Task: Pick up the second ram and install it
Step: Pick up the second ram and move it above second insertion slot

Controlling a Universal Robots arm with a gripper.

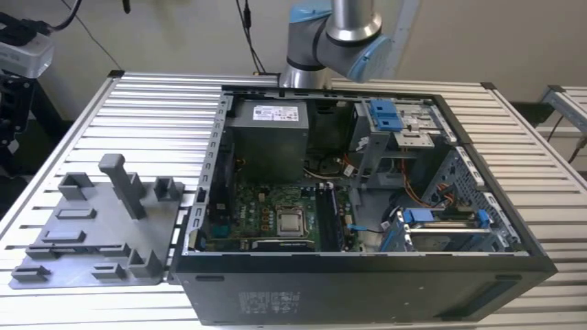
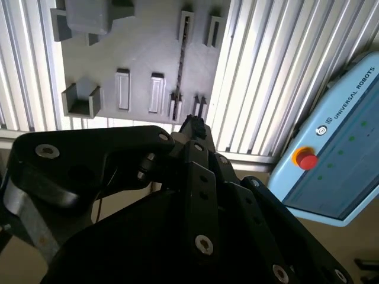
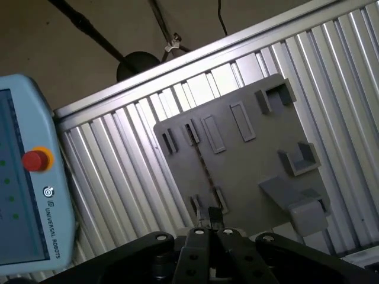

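Observation:
The second ram (image 3: 200,163) stands on its edge in the grey tray (image 3: 249,171), seen as a thin dark line between small slot holders. In the second wrist view the same second ram (image 2: 182,59) crosses the tray (image 2: 142,53) as a narrow strip. My gripper (image 3: 213,220) hangs well above the tray, its black fingers drawn together with nothing between them. In the second wrist view my gripper (image 2: 193,125) points toward the holders at the tray's near edge. In the exterior view the tray (image 1: 92,234) lies to the left of the open computer case (image 1: 367,206).
The case's motherboard (image 1: 275,216) lies exposed beside blue drive brackets (image 1: 390,117). A tall post (image 1: 124,185) and several blocks rise from the tray. A blue teach pendant (image 2: 343,148) with a red button rests off the slatted table (image 1: 156,117). The arm's base (image 1: 321,41) stands behind the case.

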